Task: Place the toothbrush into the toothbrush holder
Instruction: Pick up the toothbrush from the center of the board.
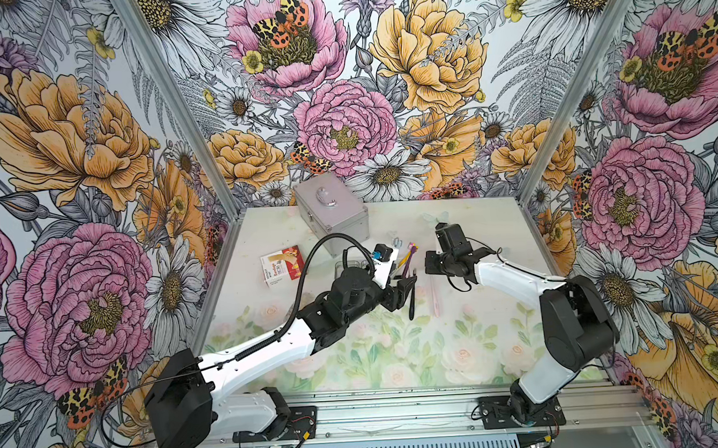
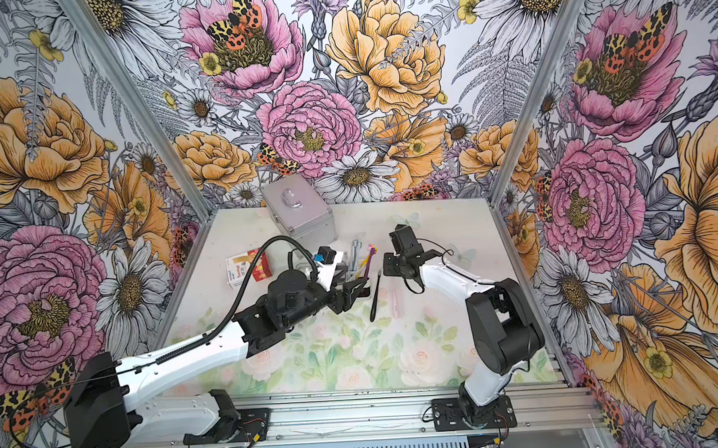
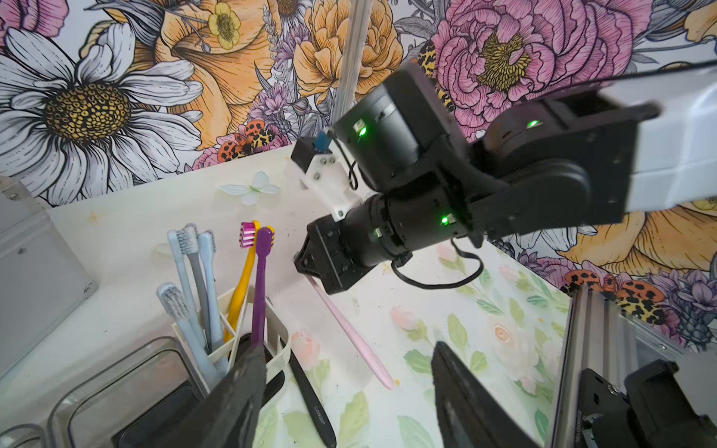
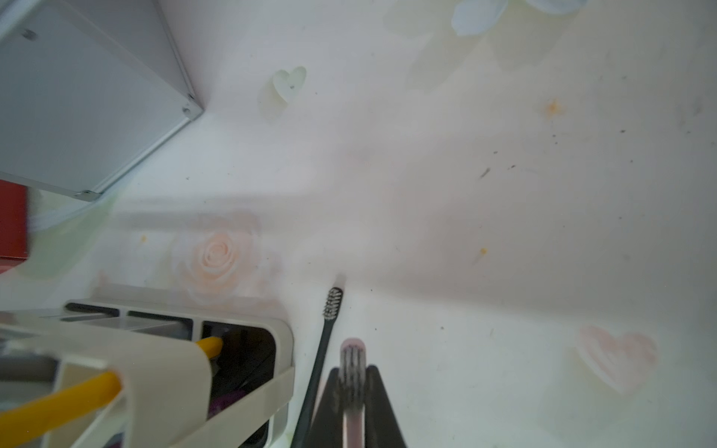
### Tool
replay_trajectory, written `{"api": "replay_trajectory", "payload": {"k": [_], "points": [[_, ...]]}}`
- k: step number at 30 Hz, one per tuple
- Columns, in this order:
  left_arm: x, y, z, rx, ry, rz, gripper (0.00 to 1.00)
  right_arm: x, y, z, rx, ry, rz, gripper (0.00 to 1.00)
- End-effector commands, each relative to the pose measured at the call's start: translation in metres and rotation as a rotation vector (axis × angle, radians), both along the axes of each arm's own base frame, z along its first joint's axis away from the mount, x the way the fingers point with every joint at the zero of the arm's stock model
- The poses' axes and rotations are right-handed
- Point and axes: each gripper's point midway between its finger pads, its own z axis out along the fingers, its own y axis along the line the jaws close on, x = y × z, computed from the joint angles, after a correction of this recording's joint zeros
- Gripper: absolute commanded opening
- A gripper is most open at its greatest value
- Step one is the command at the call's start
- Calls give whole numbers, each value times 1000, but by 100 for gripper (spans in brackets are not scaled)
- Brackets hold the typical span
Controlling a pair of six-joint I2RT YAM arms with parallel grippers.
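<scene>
A pink toothbrush (image 3: 349, 329) is held at its head end by my right gripper (image 4: 352, 372), which is shut on it; the bristles (image 4: 352, 358) show between the fingers. Its handle (image 1: 436, 298) slants down to the table. Beside it lies a black toothbrush (image 2: 375, 293). The white toothbrush holder (image 3: 277, 341) stands just left of them, with yellow (image 3: 242, 287), purple (image 3: 260, 279) and several pale toothbrushes (image 3: 190, 271) upright in its slotted compartment. My left gripper (image 3: 347, 347) is open and empty. One of its fingers (image 3: 240, 388) is over the holder's end. My left arm hides much of the holder in both top views.
A silver metal case (image 1: 332, 211) stands at the back of the table, close behind the holder. A red and white box (image 1: 280, 264) lies to the left. Floral walls close in three sides, and an aluminium rail (image 1: 398, 410) runs along the front.
</scene>
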Motion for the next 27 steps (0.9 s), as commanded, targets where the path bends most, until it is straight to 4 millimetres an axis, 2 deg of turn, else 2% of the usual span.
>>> {"api": "replay_trajectory", "payload": {"k": [1,6,9,15,22,27], "points": [[-5,-12,5,-20,43,-60,69,-6,-3,19,22,-47,8,0],[-5,-24,-3,-15,97,-97,69,-15,-2,54,76,-120,19,0],[-3,-34,-6,-18,122,-117,70,-21,0,68,113,-145,29,0],[0,-54,-16,-5,157,-158,70,-33,2,83,161,-167,44,0],[7,-66,-25,5,180,-158,70,-48,-1,99,204,-201,45,0],[12,-76,-31,4,188,-173,70,-56,6,111,259,-210,81,0]]}}
